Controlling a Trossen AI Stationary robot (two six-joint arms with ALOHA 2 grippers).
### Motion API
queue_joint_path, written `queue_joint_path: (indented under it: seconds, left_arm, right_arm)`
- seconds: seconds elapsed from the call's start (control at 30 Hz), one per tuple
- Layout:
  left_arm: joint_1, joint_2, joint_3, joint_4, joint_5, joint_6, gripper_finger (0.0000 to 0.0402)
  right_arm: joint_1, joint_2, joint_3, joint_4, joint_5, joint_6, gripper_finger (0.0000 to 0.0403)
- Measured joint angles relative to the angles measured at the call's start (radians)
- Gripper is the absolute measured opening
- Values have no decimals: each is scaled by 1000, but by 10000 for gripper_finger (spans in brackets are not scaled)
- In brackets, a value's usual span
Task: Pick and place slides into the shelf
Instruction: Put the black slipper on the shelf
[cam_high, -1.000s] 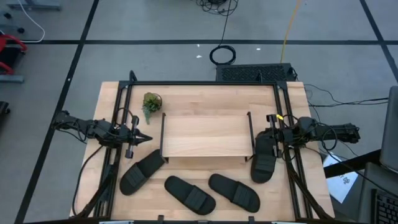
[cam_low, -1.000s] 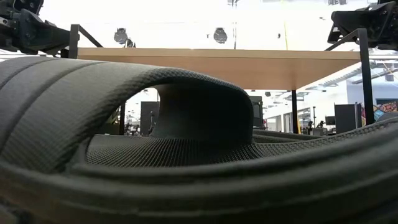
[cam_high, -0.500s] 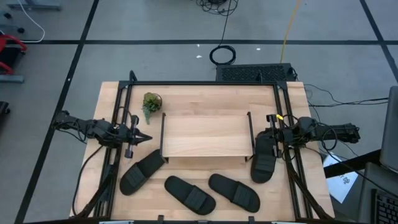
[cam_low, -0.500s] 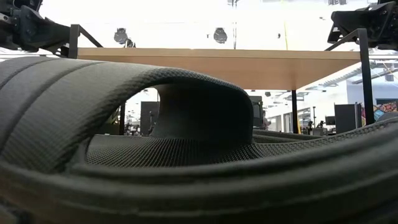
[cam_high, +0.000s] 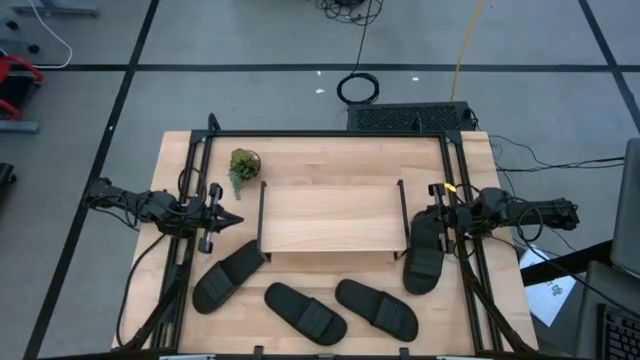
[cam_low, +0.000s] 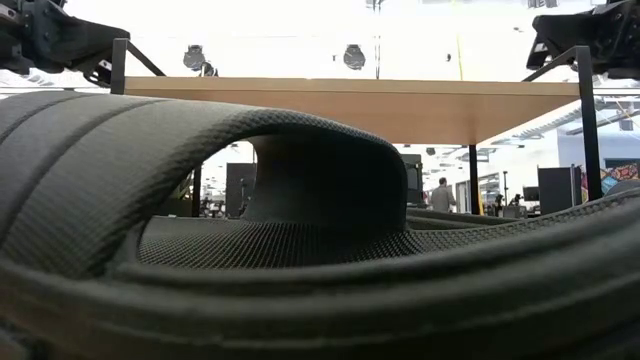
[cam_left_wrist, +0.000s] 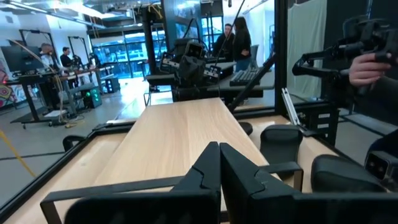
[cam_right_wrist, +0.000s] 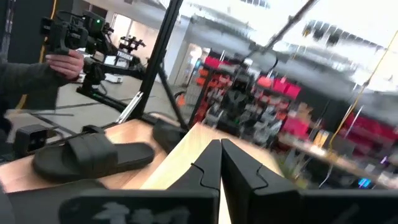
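Four slides lie around the shelf, all matt black with oval soles and a wide ribbed strap. The shelf, a light wood plank on thin black wire frames, stands at the middle of the surface, its long side running 9 to 3 o'clock.

The left slide lies at 7 o'clock from the shelf, its long axis running 7 to 1 o'clock, its upper end close to the shelf's near left corner. The second slide and the third slide lie side by side near the surface's front edge at 6 o'clock, each running roughly 10 to 4 o'clock. The right slide lies just beside the shelf's right frame at 3 to 4 o'clock, running nearly 12 to 6 o'clock.

The left gripper hovers at 9 o'clock from the shelf, fingers pressed together on nothing. The right gripper hovers at 3 o'clock, over the far end of the right slide, fingers likewise closed and empty.

Since a second ago the slides and shelf have not shifted; in the low view the left arm sits slightly higher, and a person now shows far off under the shelf.
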Motion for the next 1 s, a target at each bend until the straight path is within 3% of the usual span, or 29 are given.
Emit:
queue_joint_path:
  seconds: [0.17,0.33,0.67,0.83,1.0]
  left_arm:
    - [0,0,0,20,-4,28,3]
    - [0,0,0,81,-11,132,3]
    - [0,0,0,71,-80,128,3]
    - [0,0,0,39,-107,148,3]
    - [1,0,0,16,-159,151,3]
  right_arm:
    - [0,2,0,99,13,44,0]
    - [0,2,18,136,116,97,4]
    - [0,78,290,-256,423,185,107]
    - [0,165,438,-440,524,226,159]
    - [0,245,544,-630,575,300,177]
